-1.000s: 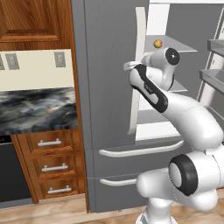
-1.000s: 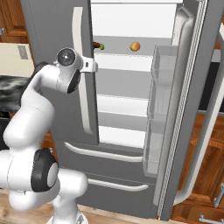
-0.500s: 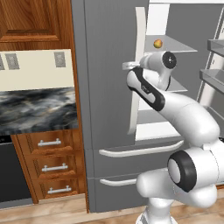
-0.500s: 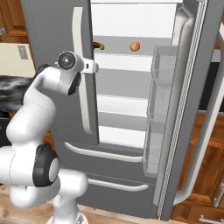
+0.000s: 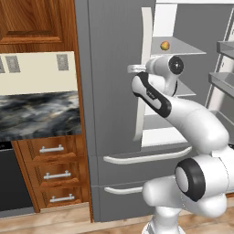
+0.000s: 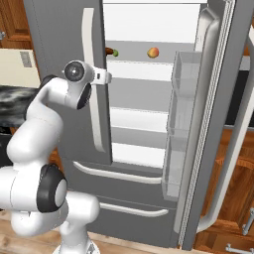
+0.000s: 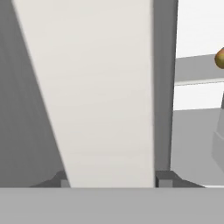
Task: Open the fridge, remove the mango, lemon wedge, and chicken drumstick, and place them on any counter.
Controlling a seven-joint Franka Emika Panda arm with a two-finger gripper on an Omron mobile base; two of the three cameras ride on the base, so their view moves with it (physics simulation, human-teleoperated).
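The fridge (image 5: 114,68) has its left door closed and its right door (image 6: 218,124) swung open. My gripper (image 5: 137,69) (image 6: 106,77) is at the left door's long white handle (image 5: 146,45), about mid-height. In the hand view that handle (image 7: 100,87) fills the gap between my two fingertips (image 7: 164,179), whose jaws are closed against its sides. On the upper white shelf lie the mango (image 6: 153,52) (image 5: 164,45) (image 7: 220,58), the lemon wedge (image 6: 115,52) and, just left of it, the chicken drumstick (image 6: 108,50), partly hidden by the left door.
The black marbled counter (image 5: 36,114) lies left of the fridge over wooden drawers (image 5: 52,173). Two fridge drawers with white bar handles (image 5: 146,157) sit below. The open door's clear bins (image 6: 186,99) jut out at the right.
The jaws have narrowed from wide open onto the left door handle. The arm has barely moved and the door stays closed.
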